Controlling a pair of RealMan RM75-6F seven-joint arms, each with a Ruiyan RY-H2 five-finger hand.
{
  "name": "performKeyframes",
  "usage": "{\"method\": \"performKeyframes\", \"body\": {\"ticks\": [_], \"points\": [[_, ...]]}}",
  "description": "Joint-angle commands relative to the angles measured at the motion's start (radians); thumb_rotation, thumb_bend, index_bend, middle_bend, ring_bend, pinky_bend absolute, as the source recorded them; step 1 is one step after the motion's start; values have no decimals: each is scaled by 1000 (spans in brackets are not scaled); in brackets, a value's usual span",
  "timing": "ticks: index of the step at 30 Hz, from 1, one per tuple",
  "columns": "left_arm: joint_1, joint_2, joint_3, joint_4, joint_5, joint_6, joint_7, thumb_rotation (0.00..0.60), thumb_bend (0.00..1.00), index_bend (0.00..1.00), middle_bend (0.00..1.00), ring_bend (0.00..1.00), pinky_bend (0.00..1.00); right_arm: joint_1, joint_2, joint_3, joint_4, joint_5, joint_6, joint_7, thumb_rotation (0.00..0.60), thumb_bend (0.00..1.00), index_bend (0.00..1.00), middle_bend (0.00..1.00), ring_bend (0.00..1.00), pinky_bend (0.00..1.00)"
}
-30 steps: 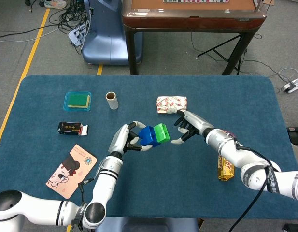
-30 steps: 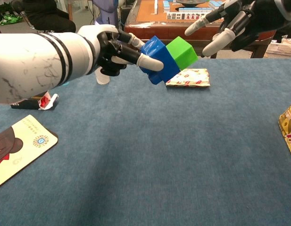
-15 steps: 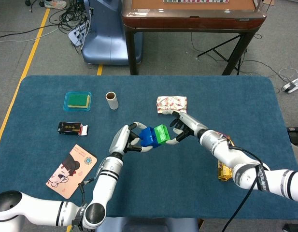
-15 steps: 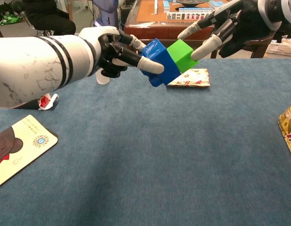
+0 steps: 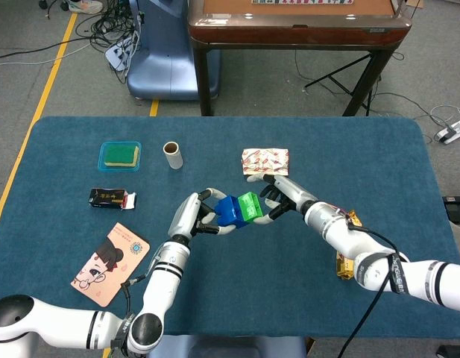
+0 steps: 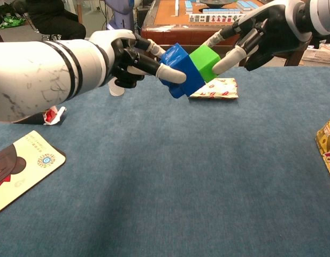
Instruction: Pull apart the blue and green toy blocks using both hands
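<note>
The blue block [image 5: 230, 210] [image 6: 181, 67] and green block [image 5: 249, 205] [image 6: 204, 59] are still joined and held above the blue table. My left hand [image 5: 198, 215] [image 6: 130, 59] grips the blue block from the left, with fingers along its top and front. My right hand [image 5: 280, 198] [image 6: 261, 32] has come in from the right. Its fingers lie along the top and right side of the green block, bracketing it.
A white and red snack packet [image 5: 265, 160] [image 6: 215, 88] lies just behind the blocks. A yellow snack bar [image 5: 343, 262] [image 6: 328, 147] lies at the right. At the left are a cardboard roll [image 5: 172, 154], a sponge tray [image 5: 119, 155], a black packet [image 5: 110, 198] and a picture card [image 5: 110, 262].
My right hand moved left from open air onto the green block, and its fingers closed around it. The left hand kept the blocks nearly still.
</note>
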Motion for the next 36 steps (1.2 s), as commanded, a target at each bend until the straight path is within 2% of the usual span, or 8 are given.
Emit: {"method": "performKeyframes", "body": {"ticks": [1, 8, 17, 24, 36], "points": [[1, 2, 3, 3, -2, -3, 4, 600, 0, 608, 1000, 1000, 1000, 1, -10, -4, 1, 7, 19, -8, 600, 0, 377, 1000, 1000, 1000], [5, 4, 3, 5, -5, -15, 1, 600, 0, 608, 1000, 1000, 1000, 5, -32, -13, -2, 24, 62, -39, 600, 3, 529, 1000, 1000, 1000], [13, 10, 4, 5, -6, -17, -3, 600, 0, 608, 1000, 1000, 1000, -5, -43, -4, -2, 23, 73, -50, 600, 167, 625, 1000, 1000, 1000], [14, 17, 2, 5, -9, -20, 1, 600, 0, 610, 1000, 1000, 1000, -21, -39, 3, -3, 15, 73, -52, 600, 252, 660, 1000, 1000, 1000], [0, 10, -3, 19, -26, -24, 15, 600, 0, 612, 1000, 1000, 1000, -99, -6, 44, -19, -47, 69, -6, 600, 264, 678, 1000, 1000, 1000]]}}
